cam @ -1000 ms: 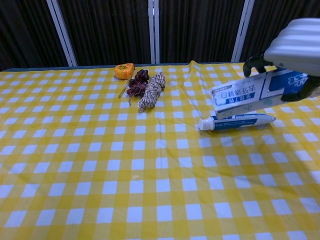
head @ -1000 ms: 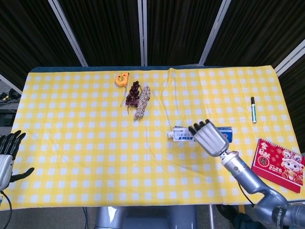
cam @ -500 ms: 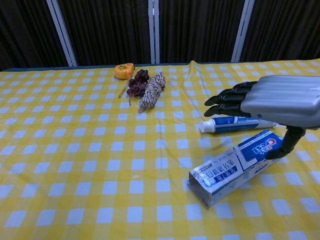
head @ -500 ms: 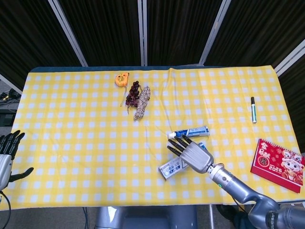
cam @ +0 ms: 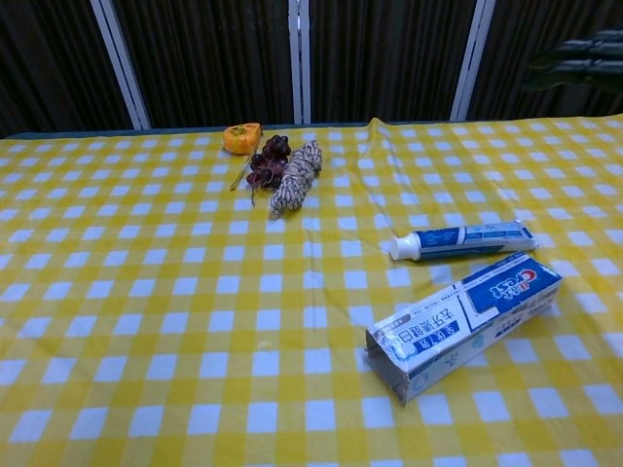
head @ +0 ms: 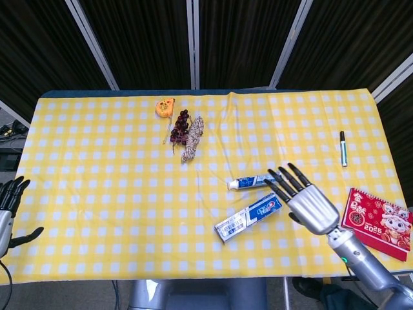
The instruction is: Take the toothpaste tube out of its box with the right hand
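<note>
The toothpaste tube [head: 253, 182] [cam: 458, 239] lies bare on the yellow checked cloth, cap end to the left. Just in front of it lies its blue and white box [head: 249, 216] [cam: 463, 321], slanted, with its left end flap open. My right hand [head: 308, 203] hovers open to the right of both, fingers spread and holding nothing; only its fingertips [cam: 574, 60] show at the top right of the chest view. My left hand [head: 9, 210] is open at the table's left edge, far from them.
A coil of rope [head: 192, 138], dark beads [head: 181, 126] and an orange tape measure [head: 165, 106] lie at the back centre. A pen [head: 342, 148] lies at the right, and a red calendar [head: 379, 221] at the front right corner.
The right hand set the box down in front of the tube, let it go and moved off to the right and up. Tube and box now lie apart.
</note>
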You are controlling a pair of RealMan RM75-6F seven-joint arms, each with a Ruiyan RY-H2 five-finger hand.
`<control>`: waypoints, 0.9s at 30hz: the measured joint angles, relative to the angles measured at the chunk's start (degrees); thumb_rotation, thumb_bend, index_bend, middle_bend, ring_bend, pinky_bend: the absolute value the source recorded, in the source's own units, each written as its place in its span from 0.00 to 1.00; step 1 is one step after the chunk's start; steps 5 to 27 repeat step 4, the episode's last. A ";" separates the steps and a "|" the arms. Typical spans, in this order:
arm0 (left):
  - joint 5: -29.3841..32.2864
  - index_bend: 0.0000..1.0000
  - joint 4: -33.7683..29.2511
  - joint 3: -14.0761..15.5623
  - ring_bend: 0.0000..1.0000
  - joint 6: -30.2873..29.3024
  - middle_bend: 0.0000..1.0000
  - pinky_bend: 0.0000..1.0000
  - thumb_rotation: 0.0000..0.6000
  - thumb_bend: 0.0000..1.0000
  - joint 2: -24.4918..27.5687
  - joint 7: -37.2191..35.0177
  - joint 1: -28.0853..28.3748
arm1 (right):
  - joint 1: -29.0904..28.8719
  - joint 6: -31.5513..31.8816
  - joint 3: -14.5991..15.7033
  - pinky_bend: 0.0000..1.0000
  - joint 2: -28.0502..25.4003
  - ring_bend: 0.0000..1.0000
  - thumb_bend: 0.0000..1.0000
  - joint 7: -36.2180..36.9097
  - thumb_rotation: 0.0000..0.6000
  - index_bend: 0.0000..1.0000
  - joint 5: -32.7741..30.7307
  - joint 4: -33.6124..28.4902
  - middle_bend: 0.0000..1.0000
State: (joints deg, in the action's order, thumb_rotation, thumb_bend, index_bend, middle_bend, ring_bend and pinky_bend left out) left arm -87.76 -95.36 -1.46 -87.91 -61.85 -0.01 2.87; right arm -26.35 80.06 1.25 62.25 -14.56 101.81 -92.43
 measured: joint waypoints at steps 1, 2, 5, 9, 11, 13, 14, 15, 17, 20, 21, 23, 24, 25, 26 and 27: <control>-0.11 0.00 -0.03 0.01 0.00 -0.13 0.00 0.00 1.00 0.00 0.02 -0.01 -0.04 | 1.28 2.09 0.17 0.00 0.01 0.00 0.00 1.27 1.00 0.00 0.13 1.60 0.00; -0.20 0.00 -0.06 0.02 0.00 -0.29 0.00 0.00 1.00 0.00 0.05 -0.03 -0.10 | 3.04 4.70 0.35 0.00 0.19 0.00 0.00 3.11 1.00 0.00 0.12 3.81 0.00; -0.32 0.00 -0.11 0.03 0.00 -0.47 0.00 0.00 1.00 0.00 0.07 -0.10 -0.18 | 5.54 7.97 0.56 0.00 0.80 0.00 0.00 6.11 1.00 0.00 -0.22 7.04 0.00; -0.32 0.00 -0.11 0.03 0.00 -0.47 0.00 0.00 1.00 0.00 0.07 -0.10 -0.18 | 5.54 7.97 0.56 0.00 0.80 0.00 0.00 6.11 1.00 0.00 -0.22 7.04 0.00; -0.32 0.00 -0.11 0.03 0.00 -0.47 0.00 0.00 1.00 0.00 0.07 -0.10 -0.18 | 5.54 7.97 0.56 0.00 0.80 0.00 0.00 6.11 1.00 0.00 -0.22 7.04 0.00; -0.32 0.00 -0.11 0.03 0.00 -0.47 0.00 0.00 1.00 0.00 0.07 -0.10 -0.18 | 5.54 7.97 0.56 0.00 0.80 0.00 0.00 6.11 1.00 0.00 -0.22 7.04 0.00; -0.32 0.00 -0.11 0.03 0.00 -0.47 0.00 0.00 1.00 0.00 0.07 -0.10 -0.18 | 5.54 7.97 0.56 0.00 0.80 0.00 0.00 6.11 1.00 0.00 -0.22 7.04 0.00; -0.32 0.00 -0.11 0.03 0.00 -0.47 0.00 0.00 1.00 0.00 0.07 -0.10 -0.18 | 5.54 7.97 0.56 0.00 0.80 0.00 0.00 6.11 1.00 0.00 -0.22 7.04 0.00; -0.32 0.00 -0.11 0.03 0.00 -0.47 0.00 0.00 1.00 0.00 0.07 -0.10 -0.18 | 5.54 7.97 0.56 0.00 0.80 0.00 0.00 6.11 1.00 0.00 -0.22 7.04 0.00; -0.32 0.00 -0.11 0.03 0.00 -0.47 0.00 0.00 1.00 0.00 0.07 -0.10 -0.18 | 5.54 7.97 0.56 0.00 0.80 0.00 0.00 6.11 1.00 0.00 -0.22 7.04 0.00; -0.32 0.00 -0.11 0.03 0.00 -0.47 0.00 0.00 1.00 0.00 0.07 -0.10 -0.18 | 5.54 7.97 0.56 0.00 0.80 0.00 0.00 6.11 1.00 0.00 -0.22 7.04 0.00; -0.32 0.00 -0.11 0.03 0.00 -0.47 0.00 0.00 1.00 0.00 0.07 -0.10 -0.18 | 5.54 7.97 0.56 0.00 0.80 0.00 0.00 6.11 1.00 0.00 -0.22 7.04 0.00; -0.32 0.00 -0.11 0.03 0.00 -0.47 0.00 0.00 1.00 0.00 0.07 -0.10 -0.18 | 5.54 7.97 0.56 0.00 0.80 0.00 0.00 6.11 1.00 0.00 -0.22 7.04 0.00; -0.32 0.00 -0.11 0.03 0.00 -0.47 0.00 0.00 1.00 0.00 0.07 -0.10 -0.18 | 5.54 7.97 0.56 0.00 0.80 0.00 0.00 6.11 1.00 0.00 -0.22 7.04 0.00; -0.32 0.00 -0.11 0.03 0.00 -0.47 0.00 0.00 1.00 0.00 0.07 -0.10 -0.18 | 5.54 7.97 0.56 0.00 0.80 0.00 0.00 6.11 1.00 0.00 -0.22 7.04 0.00; -0.32 0.00 -0.11 0.03 0.00 -0.47 0.00 0.00 1.00 0.00 0.07 -0.10 -0.18 | 5.54 7.97 0.56 0.00 0.80 0.00 0.00 6.11 1.00 0.00 -0.22 7.04 0.00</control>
